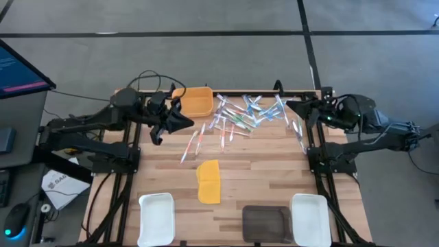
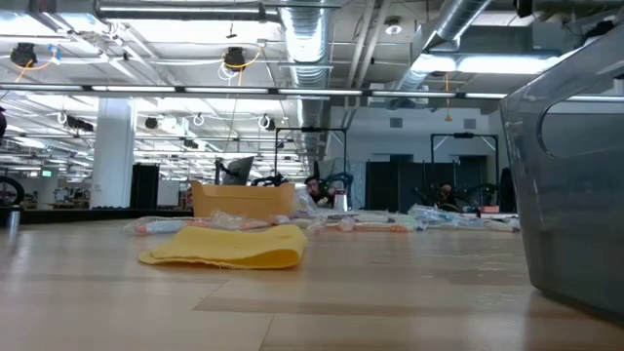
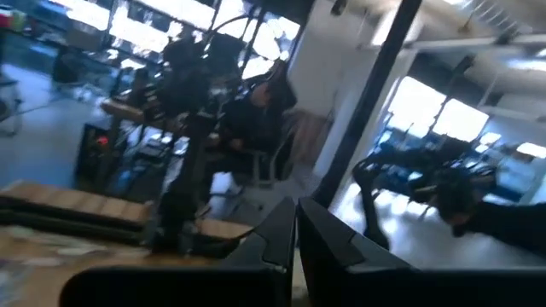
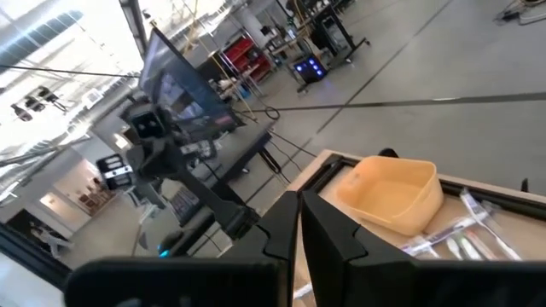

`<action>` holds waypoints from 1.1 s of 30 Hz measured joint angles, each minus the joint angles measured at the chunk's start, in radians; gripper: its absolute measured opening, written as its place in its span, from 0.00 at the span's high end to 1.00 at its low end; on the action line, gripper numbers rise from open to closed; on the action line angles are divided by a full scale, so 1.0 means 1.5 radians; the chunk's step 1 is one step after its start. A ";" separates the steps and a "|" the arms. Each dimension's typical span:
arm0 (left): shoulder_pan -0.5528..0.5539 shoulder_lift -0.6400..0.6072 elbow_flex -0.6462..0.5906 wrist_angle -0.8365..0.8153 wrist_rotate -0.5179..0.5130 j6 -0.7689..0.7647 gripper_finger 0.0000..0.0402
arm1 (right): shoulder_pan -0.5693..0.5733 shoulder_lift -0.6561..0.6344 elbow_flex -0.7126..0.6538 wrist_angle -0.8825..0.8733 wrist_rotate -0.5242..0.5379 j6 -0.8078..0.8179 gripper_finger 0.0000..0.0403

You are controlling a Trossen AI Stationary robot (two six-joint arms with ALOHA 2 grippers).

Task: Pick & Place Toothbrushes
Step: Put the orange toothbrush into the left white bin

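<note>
Several thin toothbrushes (image 1: 240,115) in pink, green, blue and clear lie scattered flat on the far middle of the wooden table; a few lie apart (image 1: 192,142) and near the right side (image 1: 297,130). In the low view the toothbrushes (image 2: 390,223) show as a low row. My left gripper (image 1: 189,123) hovers shut above the table, left of the pile, pointing toward the table's right edge. My right gripper (image 1: 289,105) hovers shut at the pile's right end, pointing left. Both wrist views show shut fingertips, the left gripper (image 3: 294,243) and the right gripper (image 4: 299,223), with nothing between them.
An orange bin (image 1: 197,100) stands at the far edge by my left gripper. A flat yellow cloth (image 1: 209,181) lies mid-table. Two white trays (image 1: 156,218) (image 1: 310,218) and a dark translucent tray (image 1: 266,221) sit along the near edge.
</note>
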State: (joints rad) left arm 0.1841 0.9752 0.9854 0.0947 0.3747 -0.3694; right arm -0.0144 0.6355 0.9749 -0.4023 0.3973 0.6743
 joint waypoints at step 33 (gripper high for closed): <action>-0.087 0.150 -0.073 -0.441 -0.233 -0.061 1.00 | -0.001 0.003 0.000 -0.051 0.009 0.000 0.96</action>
State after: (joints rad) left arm 0.0540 1.2002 0.8756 -0.5673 0.0250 -0.4610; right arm -0.0158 0.6405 0.9749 -0.4790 0.4106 0.6739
